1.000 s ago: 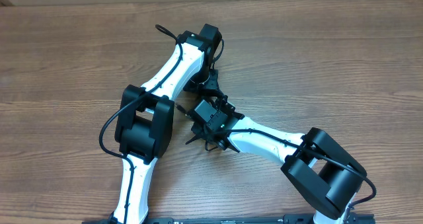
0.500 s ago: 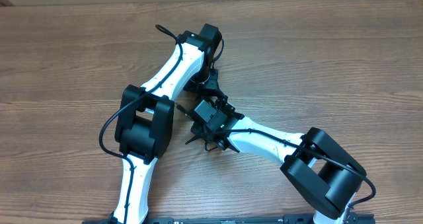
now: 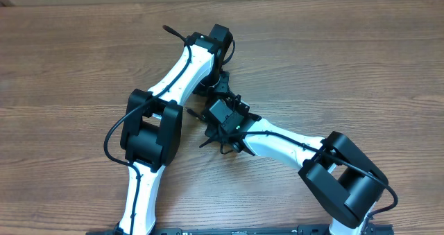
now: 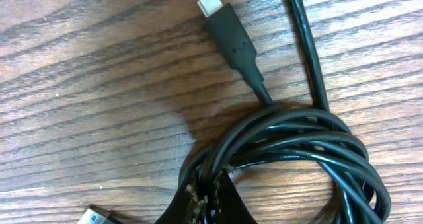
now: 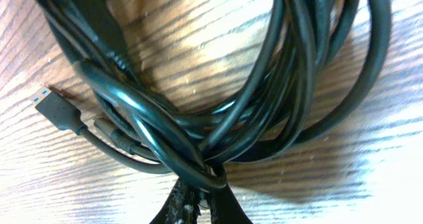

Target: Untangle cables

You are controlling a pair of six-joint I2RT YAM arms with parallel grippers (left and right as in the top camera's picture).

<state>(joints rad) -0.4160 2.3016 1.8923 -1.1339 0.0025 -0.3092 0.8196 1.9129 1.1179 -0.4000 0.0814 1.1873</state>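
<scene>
With left end effector (image 4: 208,196) and right end effector (image 5: 198,196) each pinched shut, apparently on strands of the coiled thin black cables (image 4: 297,139), draw apart slowly, low over the brown wooden bench (image 4: 99,85).

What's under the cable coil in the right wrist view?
Bare wooden table shows through the loops of the cables. A blue-tipped USB plug lies beside the coil, not under it. The right gripper pinches strands at the bottom edge; anything beneath the stacked strands is covered.

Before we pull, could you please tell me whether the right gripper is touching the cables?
Touching. The right wrist view shows the right gripper closed around strands of the cables, no gap.
</scene>
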